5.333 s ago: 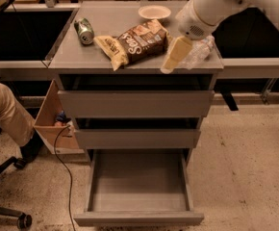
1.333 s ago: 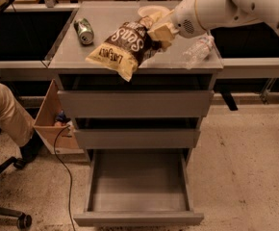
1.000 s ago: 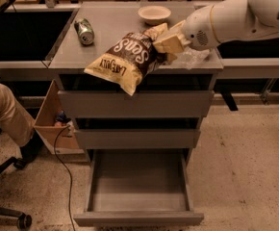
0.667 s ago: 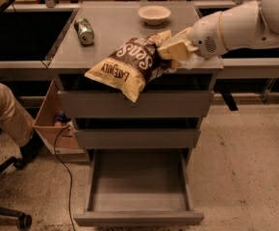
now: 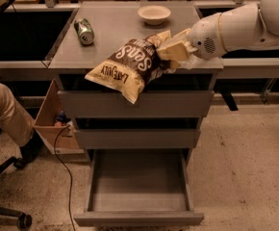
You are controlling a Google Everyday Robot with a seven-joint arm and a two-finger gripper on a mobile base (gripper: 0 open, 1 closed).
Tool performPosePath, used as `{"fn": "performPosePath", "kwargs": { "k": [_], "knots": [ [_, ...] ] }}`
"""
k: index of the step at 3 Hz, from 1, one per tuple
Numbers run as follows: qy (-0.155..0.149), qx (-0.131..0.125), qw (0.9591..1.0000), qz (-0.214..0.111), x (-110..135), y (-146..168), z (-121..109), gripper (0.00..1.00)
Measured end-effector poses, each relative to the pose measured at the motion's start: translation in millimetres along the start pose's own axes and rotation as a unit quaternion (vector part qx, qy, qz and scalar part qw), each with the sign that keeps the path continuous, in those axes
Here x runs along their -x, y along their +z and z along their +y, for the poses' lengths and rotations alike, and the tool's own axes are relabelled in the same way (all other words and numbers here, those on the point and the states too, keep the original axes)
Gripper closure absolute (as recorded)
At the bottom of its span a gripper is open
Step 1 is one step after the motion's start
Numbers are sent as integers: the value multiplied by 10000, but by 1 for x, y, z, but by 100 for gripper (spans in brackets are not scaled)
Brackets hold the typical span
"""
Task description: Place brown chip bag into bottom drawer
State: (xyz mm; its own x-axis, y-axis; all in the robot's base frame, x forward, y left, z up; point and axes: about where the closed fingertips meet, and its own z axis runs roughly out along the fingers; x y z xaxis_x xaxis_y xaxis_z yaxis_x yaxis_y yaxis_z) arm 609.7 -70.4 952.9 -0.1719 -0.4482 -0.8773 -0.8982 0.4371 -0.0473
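Your gripper [image 5: 175,49] is clamping the right end of the brown chip bag [image 5: 127,69]. The bag is slanting left and downward over the near edge of the cabinet [image 5: 120,32]. The open bottom drawer [image 5: 137,179] is waiting straight below, slightly nearer.

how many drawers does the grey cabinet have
3: top drawer just under the cabinet top, middle drawer below it, bottom drawer lowest and pulled open. The gripper holds the brown chip bag over the top's front edge.

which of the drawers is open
The bottom drawer, pulled out, tray showing; the top drawer and middle drawer are shut. The hand holds the brown chip bag above them.
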Motion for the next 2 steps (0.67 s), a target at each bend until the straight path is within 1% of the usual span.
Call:
{"fn": "performPosePath", "kwargs": {
  "k": [1, 2],
  "knots": [
    [62, 120, 9999, -27, -17, -5, 25, 100],
    [149, 396, 9990, -116, -56, 8, 64, 100]
  ]
}}
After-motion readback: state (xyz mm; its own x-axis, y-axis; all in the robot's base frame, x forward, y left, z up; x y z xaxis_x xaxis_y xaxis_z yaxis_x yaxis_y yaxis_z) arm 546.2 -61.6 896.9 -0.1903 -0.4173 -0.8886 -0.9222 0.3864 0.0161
